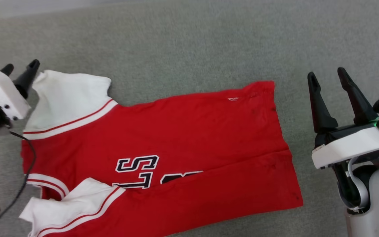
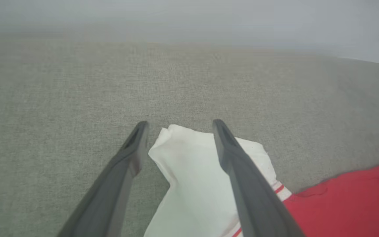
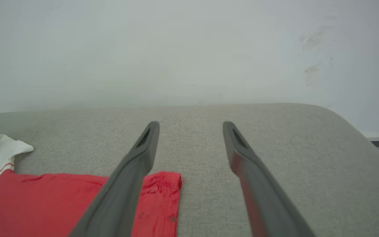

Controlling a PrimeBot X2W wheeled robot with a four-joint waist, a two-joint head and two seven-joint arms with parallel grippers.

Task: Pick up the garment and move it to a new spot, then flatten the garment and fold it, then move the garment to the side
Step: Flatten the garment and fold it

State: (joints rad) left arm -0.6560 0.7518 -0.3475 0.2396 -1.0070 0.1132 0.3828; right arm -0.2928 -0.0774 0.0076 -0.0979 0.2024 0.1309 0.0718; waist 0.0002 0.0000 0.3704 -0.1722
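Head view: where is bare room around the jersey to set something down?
Free: the grey surface beyond the jersey, and the strip between its hem and the right end effector. Crowded: the left side, with the left end effector at the white sleeve.

Red garment, white red-striped sleeves, black lettering, on grey cloth.

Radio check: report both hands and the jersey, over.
Left hand open at sleeve. Right hand open, clear of hem. Jersey on grey surface, near side folded. Black cable beside collar.
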